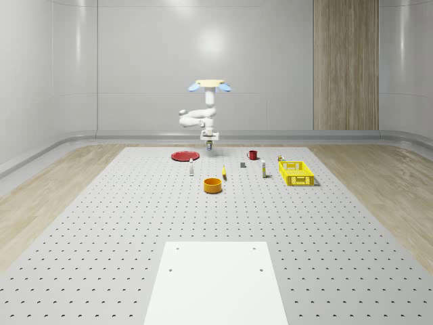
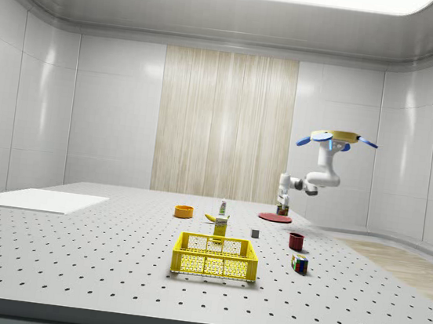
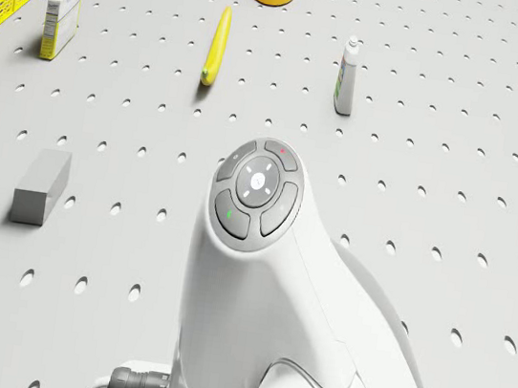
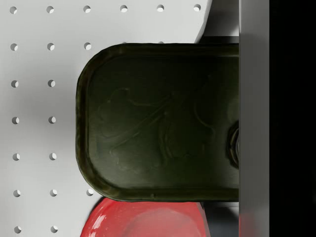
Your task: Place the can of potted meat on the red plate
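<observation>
On the perforated table (image 1: 101, 223) we see the can of potted meat (image 4: 158, 121) pinched in the gripper (image 1: 210, 143) just beside the red plate (image 1: 184, 156), arm bent downward beneath the hovering drone (image 1: 210, 85).

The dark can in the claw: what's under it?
Beneath the can of potted meat lie pegboard floor and the red plate's rim. Whatever is directly under it is covered.
</observation>
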You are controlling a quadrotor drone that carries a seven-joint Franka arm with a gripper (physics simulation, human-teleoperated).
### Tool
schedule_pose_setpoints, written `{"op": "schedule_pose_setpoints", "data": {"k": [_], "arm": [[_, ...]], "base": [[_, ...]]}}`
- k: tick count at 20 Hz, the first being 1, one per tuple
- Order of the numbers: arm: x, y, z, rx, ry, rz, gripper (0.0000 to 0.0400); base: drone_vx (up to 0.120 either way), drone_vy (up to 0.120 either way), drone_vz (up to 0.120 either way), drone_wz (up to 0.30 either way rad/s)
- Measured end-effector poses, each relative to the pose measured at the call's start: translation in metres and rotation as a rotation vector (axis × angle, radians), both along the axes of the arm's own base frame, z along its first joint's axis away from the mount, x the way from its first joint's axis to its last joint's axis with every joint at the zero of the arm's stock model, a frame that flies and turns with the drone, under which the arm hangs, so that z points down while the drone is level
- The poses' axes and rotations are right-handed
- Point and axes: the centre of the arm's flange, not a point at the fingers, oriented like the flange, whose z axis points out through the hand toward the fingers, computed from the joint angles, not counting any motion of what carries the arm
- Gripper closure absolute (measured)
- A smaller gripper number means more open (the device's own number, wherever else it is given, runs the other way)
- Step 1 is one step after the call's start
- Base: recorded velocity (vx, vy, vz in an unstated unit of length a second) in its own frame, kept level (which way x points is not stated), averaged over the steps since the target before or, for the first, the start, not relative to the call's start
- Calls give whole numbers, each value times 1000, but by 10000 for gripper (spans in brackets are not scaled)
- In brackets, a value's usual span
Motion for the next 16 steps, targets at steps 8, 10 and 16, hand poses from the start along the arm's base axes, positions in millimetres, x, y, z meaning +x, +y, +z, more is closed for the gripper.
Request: {"op": "schedule_pose_setpoints", "data": {"k": [8,10,16], "arm": [[0,0,0,0,0,2,113],[0,0,0,0,0,2,113],[0,0,0,0,0,3,113]], "base": [[0,-120,0,0],[0,-120,0,0],[0,-120,-20,0]]}}
